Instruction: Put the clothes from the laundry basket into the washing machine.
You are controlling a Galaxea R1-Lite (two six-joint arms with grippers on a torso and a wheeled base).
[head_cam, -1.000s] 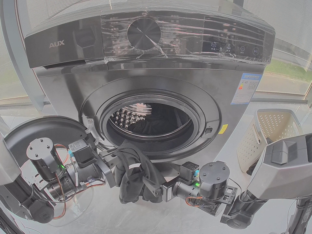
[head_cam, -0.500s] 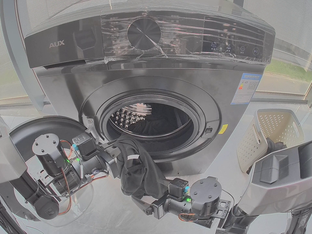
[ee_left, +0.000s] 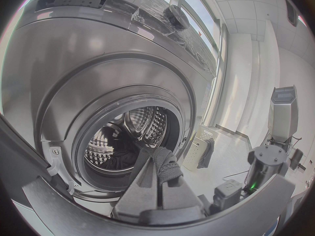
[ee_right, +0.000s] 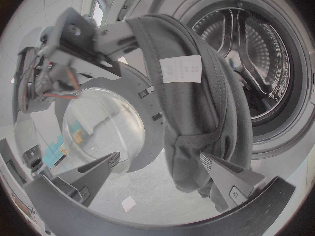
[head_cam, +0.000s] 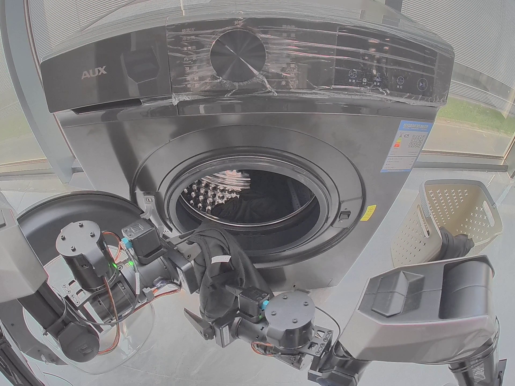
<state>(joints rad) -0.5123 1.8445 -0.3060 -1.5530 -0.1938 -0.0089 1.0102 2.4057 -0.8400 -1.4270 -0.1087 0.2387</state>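
Left gripper (ee_left: 157, 164) clenched on dark garment (head_cam: 225, 280), low centre of head view, hanging before washing machine (head_cam: 134, 135) opening. White tag (ee_right: 180, 69) on garment, print too small to read. Right gripper (ee_right: 159, 159) released, fingers spread at garment's lower end. Blue-white sticker (head_cam: 406, 146) and yellow sticker (head_cam: 368, 213) right of opening. Open door (head_cam: 80, 210) lower left. Laundry basket (head_cam: 461, 205) at right edge, dark cloth (head_cam: 453, 245) inside. Dark clothes (head_cam: 257, 199) in drum.

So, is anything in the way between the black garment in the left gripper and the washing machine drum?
Nothing visible does. The door stands open at the robot's left, and the black garment hangs from the left gripper just before the lower rim of the drum opening.
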